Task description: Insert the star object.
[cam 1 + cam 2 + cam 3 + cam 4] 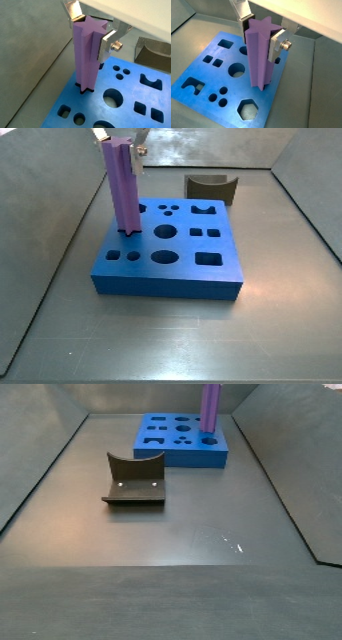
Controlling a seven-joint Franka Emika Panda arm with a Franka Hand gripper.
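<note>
The star object (pixel 85 55) is a long lavender peg with fluted sides, held upright. My gripper (pixel 92 32) is shut on its upper end, with one silver finger (pixel 105 46) on each side; both wrist views show this (pixel 261 36). The peg's lower end meets a star-shaped hole near one edge of the blue block (pixel 133 95). I cannot tell how deep it sits. In both side views the peg (pixel 122 186) (pixel 211 406) stands tall above the blue block (pixel 174 263) (pixel 181 446). The gripper (pixel 119 138) shows only at the top edge of a side view.
The blue block (pixel 211 80) has several other shaped holes: round, square, hexagon, arch. A dark brown curved block (pixel 210 188) (pixel 134 484) stands on the grey floor apart from the blue block. Sloped grey walls enclose the floor.
</note>
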